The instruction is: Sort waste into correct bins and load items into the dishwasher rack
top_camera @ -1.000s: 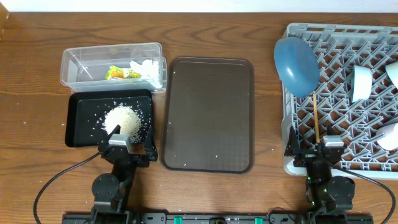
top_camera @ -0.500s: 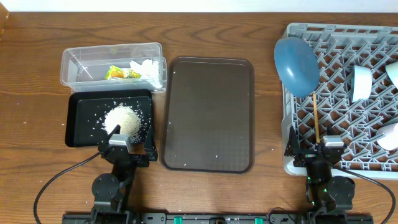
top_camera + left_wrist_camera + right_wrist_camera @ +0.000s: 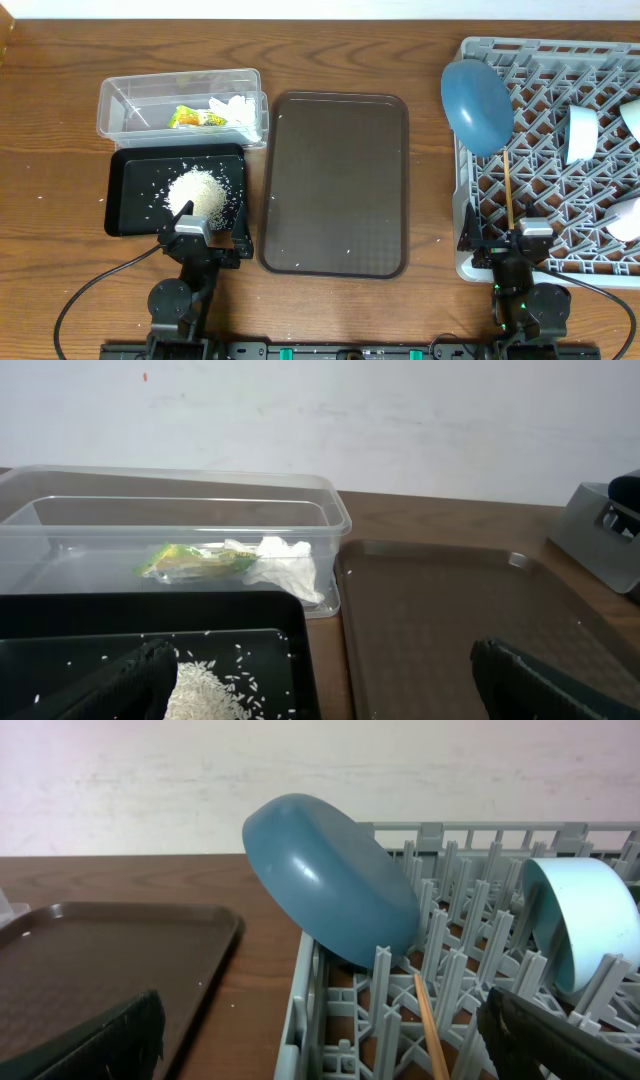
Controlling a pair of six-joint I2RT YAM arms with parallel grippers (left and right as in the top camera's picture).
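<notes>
Far left on the worktop point(image 3: 50, 80): a clear tub point(image 3: 120, 110), with the wrapper point(image 3: 195, 118) and the tissue point(image 3: 237, 110) inside, touching each other, toward its right end. Just nearer than the tub: a black tray point(image 3: 125, 205), with the rice point(image 3: 198, 190) heaped near its middle and loose grains scattered around. Just beside both, to the right: a brown tray point(image 3: 335, 185), bare but for a few specks.

Well to the right: the rack point(image 3: 560, 60). At its left edge, the blue dish point(image 3: 478, 105), tilted on edge among the pegs. Nearer than the dish, a chopstick point(image 3: 508, 190) lying lengthwise in the lattice; one or two, cannot tell. Further right, a pale blue bowl point(image 3: 582, 133) on edge. At the right border, cropped: a pale-green bowl and, nearer, a pale cup.

At the near end of the black tray: left gripper point(image 3: 205, 240), spread wide, holding nothing, fingers point(image 3: 130, 680) low at either side of the wrist view. At the rack's near left corner: right gripper point(image 3: 507, 245), likewise spread wide and empty, facing dish and blue bowl.
</notes>
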